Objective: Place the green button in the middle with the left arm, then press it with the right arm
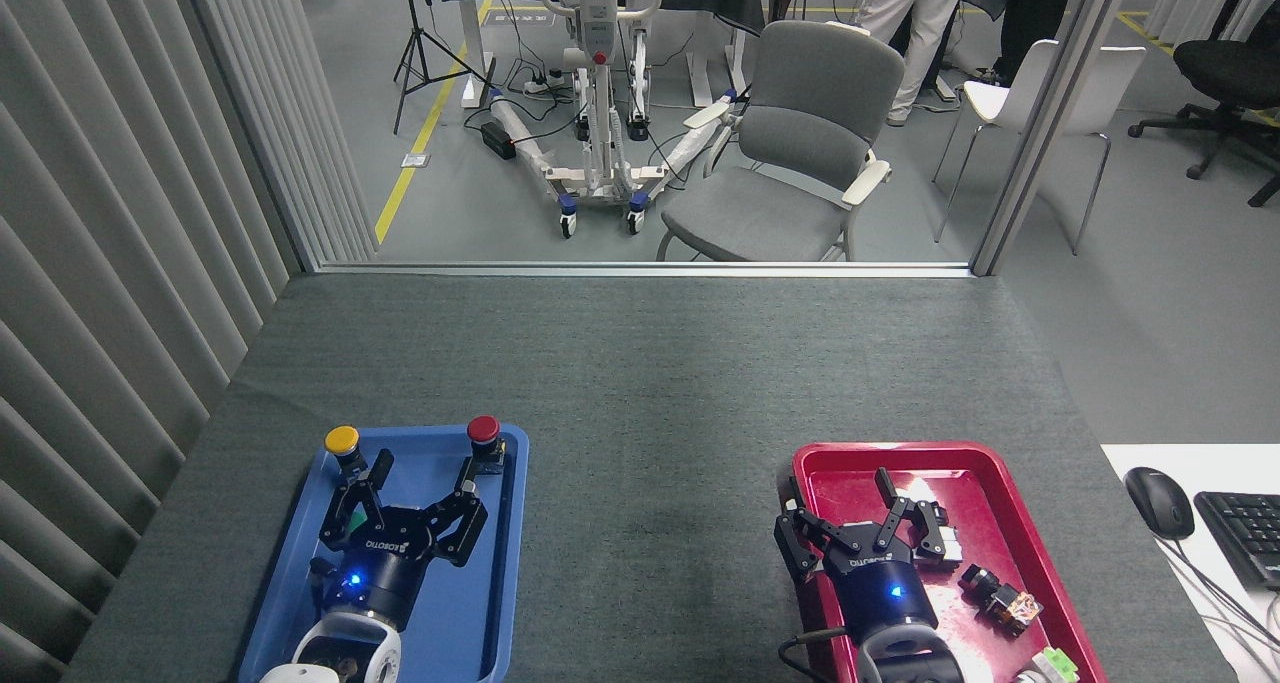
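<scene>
Green button seemingly under left claw, fingers spread; right claw open.

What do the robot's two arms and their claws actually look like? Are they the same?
Nearly. Both the left gripper and the right gripper are black, with jointed fingers, white lettering and a small glowing blue light. The left wrist is white and rounded; the right wrist is too, with a black cable looping beside it.
</scene>
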